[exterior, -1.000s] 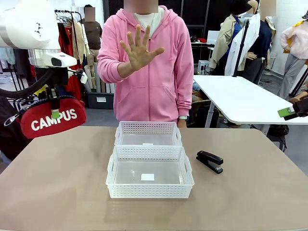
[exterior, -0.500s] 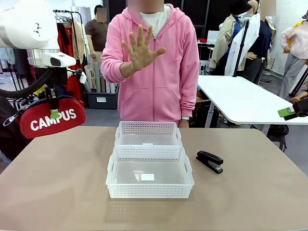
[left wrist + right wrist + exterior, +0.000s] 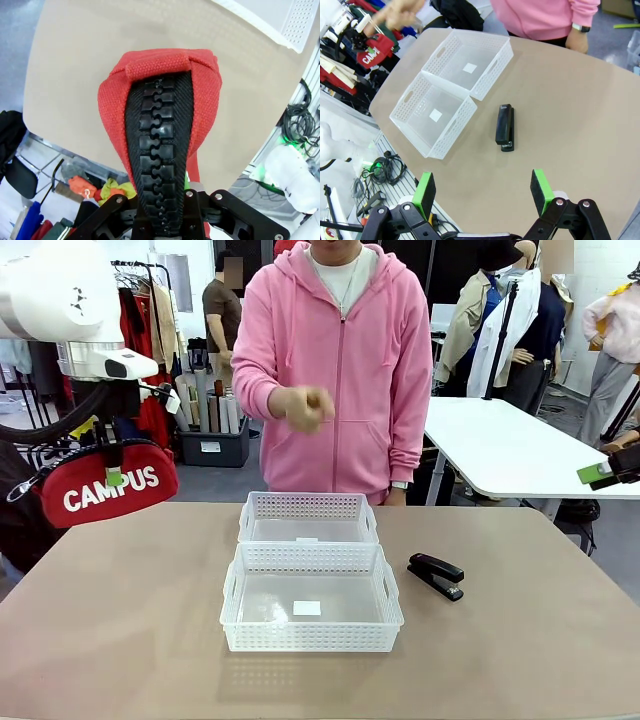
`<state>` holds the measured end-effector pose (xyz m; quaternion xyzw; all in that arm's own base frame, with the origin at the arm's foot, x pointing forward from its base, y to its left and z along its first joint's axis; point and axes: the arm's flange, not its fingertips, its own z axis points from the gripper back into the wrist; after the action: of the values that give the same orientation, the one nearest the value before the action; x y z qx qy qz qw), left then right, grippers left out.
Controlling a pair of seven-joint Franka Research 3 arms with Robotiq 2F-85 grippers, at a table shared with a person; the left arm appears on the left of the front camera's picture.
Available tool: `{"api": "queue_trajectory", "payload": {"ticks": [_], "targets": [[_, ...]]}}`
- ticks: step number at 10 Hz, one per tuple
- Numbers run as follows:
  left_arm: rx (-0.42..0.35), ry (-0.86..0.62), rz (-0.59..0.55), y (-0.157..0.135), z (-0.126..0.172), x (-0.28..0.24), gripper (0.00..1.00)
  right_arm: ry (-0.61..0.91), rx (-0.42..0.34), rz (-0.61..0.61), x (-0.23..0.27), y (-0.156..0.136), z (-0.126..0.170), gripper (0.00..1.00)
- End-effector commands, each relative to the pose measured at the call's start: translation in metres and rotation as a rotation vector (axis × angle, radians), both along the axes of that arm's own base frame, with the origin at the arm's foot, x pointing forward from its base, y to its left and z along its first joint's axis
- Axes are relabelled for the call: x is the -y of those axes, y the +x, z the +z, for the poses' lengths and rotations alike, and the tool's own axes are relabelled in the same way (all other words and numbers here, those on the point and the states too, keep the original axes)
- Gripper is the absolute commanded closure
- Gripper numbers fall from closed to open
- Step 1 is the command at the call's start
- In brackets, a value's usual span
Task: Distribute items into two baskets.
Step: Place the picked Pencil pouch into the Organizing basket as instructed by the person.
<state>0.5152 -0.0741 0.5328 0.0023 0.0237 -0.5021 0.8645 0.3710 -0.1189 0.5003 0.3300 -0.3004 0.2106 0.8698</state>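
The larger basket (image 3: pixel 311 640) sits on the table (image 3: pixel 120 640) with nothing inside but a small white label on its floor. The smaller basket (image 3: pixel 305 505) touches its far wall, on the person's side, and carries the same kind of label.

Up and to the left of the larger basket, off the table's left corner and well clear of its surface, the left gripper (image 3: pixel 113 472) hangs with its fingers clamped on the red pouch (image 3: pixel 105 490). They pinch it at the top along the black zipper, and the white "CAMPUS" lettering faces the front camera.

The black stapler (image 3: pixel 436 575) lies flat on the table just to the right of the larger basket, near it but not touching.

The right gripper (image 3: pixel 482 192) hovers high above the table on the stapler side of the larger basket, its green-padded fingers spread wide and holding nothing.

Beyond the larger basket the person in a pink hoodie holds one hand (image 3: pixel 303 408) at chest height; it is blurred and looks loosely closed
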Motion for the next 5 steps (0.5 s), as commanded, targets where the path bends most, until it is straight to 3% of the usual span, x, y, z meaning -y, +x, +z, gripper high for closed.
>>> {"api": "queue_trajectory", "payload": {"ticks": [1, 5], "targets": [[0.0, 0.002, 0.004, -0.0015, 0.0023, -0.0025, 1.0, 0.017, 0.018, 0.004, -0.0001, 0.0014, 0.0003, 0.0], [0.0, 0.002, 0.004, -0.0015, 0.0023, -0.0025, 1.0, 0.017, 0.018, 0.004, -0.0001, 0.0014, 0.0003, 0.0]]}}
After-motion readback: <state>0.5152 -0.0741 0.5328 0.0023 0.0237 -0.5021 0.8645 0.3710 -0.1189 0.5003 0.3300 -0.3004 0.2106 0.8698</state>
